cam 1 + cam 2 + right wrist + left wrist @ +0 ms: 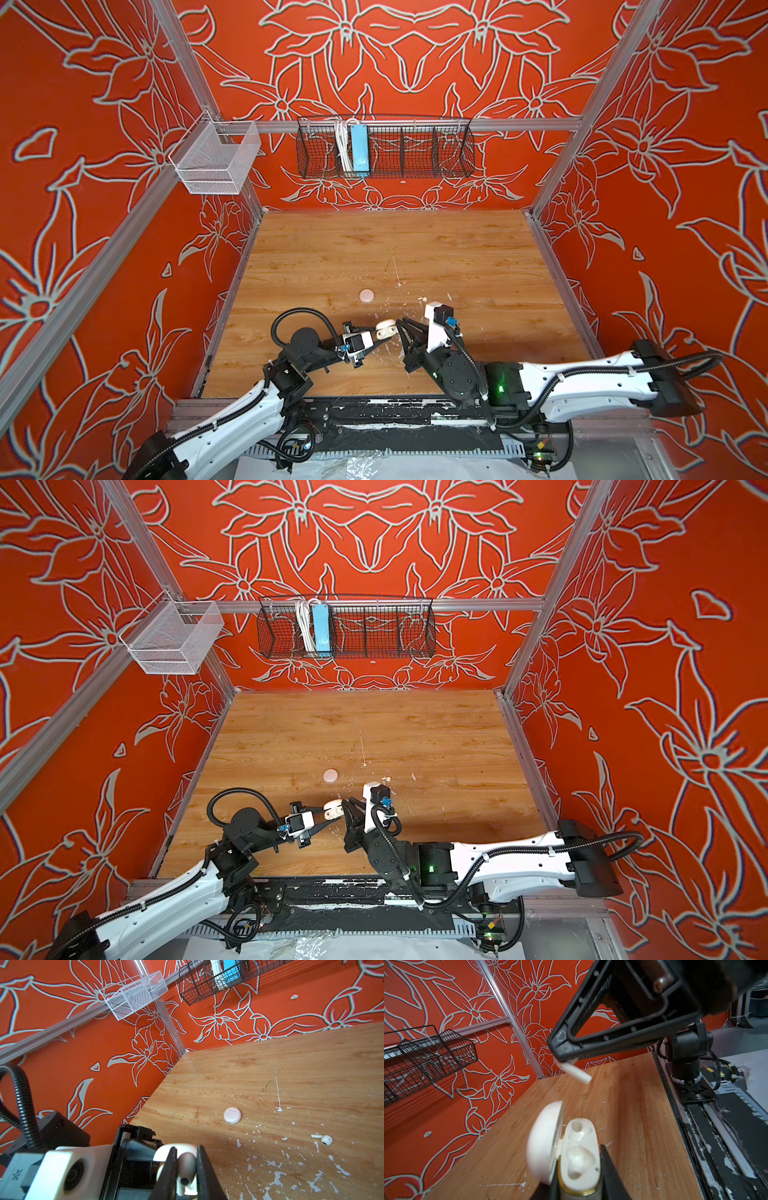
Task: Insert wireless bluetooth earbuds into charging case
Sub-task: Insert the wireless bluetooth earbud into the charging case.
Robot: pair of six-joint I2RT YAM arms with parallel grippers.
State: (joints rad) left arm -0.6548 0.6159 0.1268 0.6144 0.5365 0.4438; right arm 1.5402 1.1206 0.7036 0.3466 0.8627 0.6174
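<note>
**Entry: earbud gripped, stem close to the open charging case**

Your left end effector (581, 1180) is clenched on the lower body of the white charging case (579, 1153), with one finger against each side. The lid is swung back on its hinge, and the two moulded sockets in the case face the right arm. The base of the case is held clear of the table (457, 249).

Your right end effector (187, 1167) is grasping an earbud (186, 1164), with the bulb pinched between the two fingers. In the left wrist view the white stem sticks out past the fingertips and slants down toward the case. Stem and case are apart, and bare wood shows between them.

In both top views the two end effectors sit tip to tip near the front middle of the table, with the case between them.

A second earbud (325, 1139) lies on its side on the table among white paint flecks, just beyond the right end effector. A pink round case (232, 1115) lies flat and closed on the wood. It is near the left end effector and apart from the second earbud.

On the back wall a black wire basket (386, 149) holds a blue power strip (359, 147) and a white cable. A white mesh basket (216, 158) hangs on the left rail.
</note>
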